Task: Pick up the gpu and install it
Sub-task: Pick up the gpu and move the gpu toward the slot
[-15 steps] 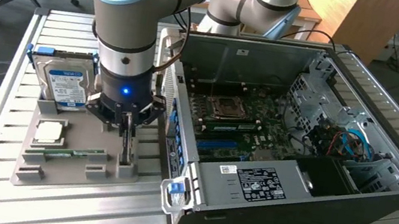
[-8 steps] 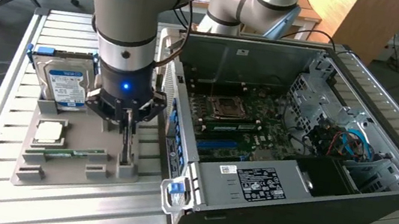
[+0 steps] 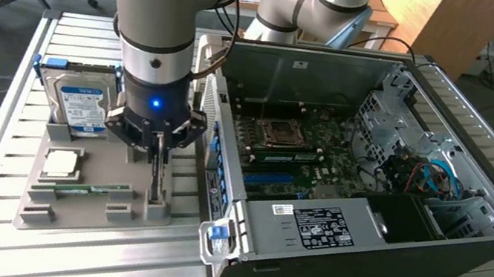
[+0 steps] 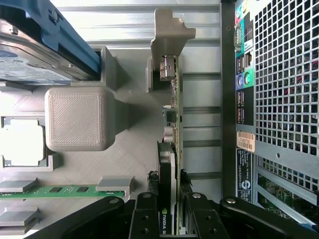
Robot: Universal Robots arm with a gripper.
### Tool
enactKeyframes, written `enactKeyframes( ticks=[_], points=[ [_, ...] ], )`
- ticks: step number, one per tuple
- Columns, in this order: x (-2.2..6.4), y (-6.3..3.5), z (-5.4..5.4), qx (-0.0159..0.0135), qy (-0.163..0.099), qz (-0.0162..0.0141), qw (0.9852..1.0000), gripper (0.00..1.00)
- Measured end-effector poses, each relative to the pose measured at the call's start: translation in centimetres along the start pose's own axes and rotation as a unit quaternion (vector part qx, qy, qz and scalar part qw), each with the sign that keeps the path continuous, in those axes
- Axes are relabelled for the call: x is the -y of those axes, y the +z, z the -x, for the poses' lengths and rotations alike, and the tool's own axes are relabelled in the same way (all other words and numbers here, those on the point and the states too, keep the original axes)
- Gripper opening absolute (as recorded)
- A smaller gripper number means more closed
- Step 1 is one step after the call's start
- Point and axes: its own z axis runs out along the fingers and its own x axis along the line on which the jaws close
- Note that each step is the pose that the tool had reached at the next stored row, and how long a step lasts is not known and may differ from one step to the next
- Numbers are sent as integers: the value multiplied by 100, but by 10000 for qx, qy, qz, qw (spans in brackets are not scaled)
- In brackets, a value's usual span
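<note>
One claw (image 3: 157,169), as I see it, is clamped on the gpu (image 4: 169,159). That card stands on edge in the grey holder (image 3: 99,178), beside the open computer case (image 3: 474,222).

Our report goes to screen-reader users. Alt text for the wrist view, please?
The hand grips the gpu, which stands on edge in a gray holder. A hard drive and memory stick share the holder; the computer case stands beside it.

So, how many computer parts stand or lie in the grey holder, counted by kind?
hard drive: 1
processor chip: 1
memory stick: 1
graphics card: 1
Total: 4
</note>
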Motion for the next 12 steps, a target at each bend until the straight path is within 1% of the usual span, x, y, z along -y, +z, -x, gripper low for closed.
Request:
enactKeyframes(
  ticks=[5,12],
  points=[
    [-1,-26,0,0,0,0,10000,27],
    [-4,-108,2,0,0,0,10000,27]
  ],
)
